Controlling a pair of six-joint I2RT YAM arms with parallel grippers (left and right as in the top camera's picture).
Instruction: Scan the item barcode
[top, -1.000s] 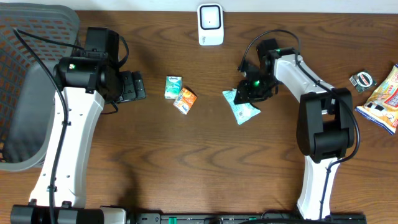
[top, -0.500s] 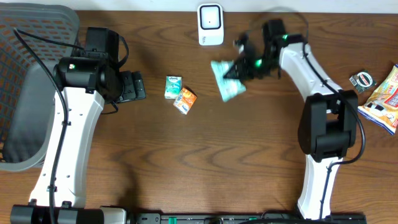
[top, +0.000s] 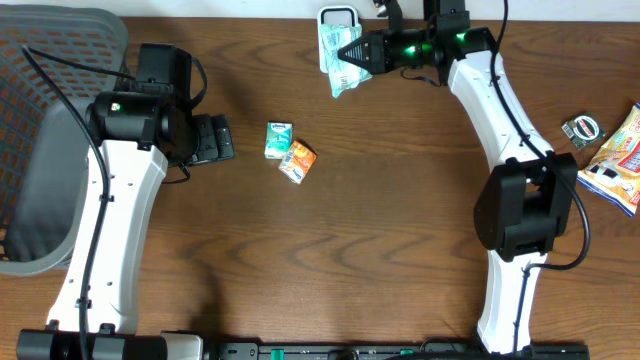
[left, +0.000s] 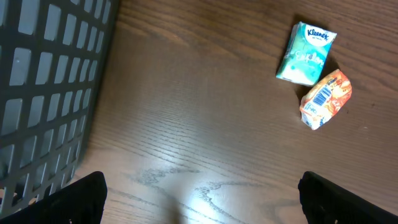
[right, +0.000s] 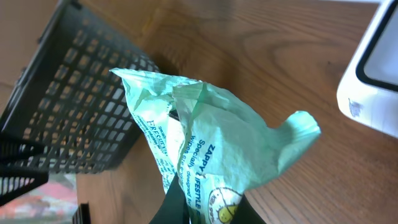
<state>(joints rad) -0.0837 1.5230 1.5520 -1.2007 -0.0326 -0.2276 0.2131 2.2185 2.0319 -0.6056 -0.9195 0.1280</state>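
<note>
Along the bench's far edge, clamped tight in the right gripper (top: 362, 50), held up just beside the white scanner (top: 338, 14): green packet (top: 342, 65). Toward the left edge, by the basket (top: 55, 60), left gripper (top: 213, 138) spread wide, empty.

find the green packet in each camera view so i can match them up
Overhead: the green packet is at top centre, pinched in the right tool and overlapping the white scanner.
Left wrist: not in it.
Right wrist: the green packet fills the middle, with the scanner at the right edge.
Shared landmark: the dark mesh basket, on the left in all three views.
</note>
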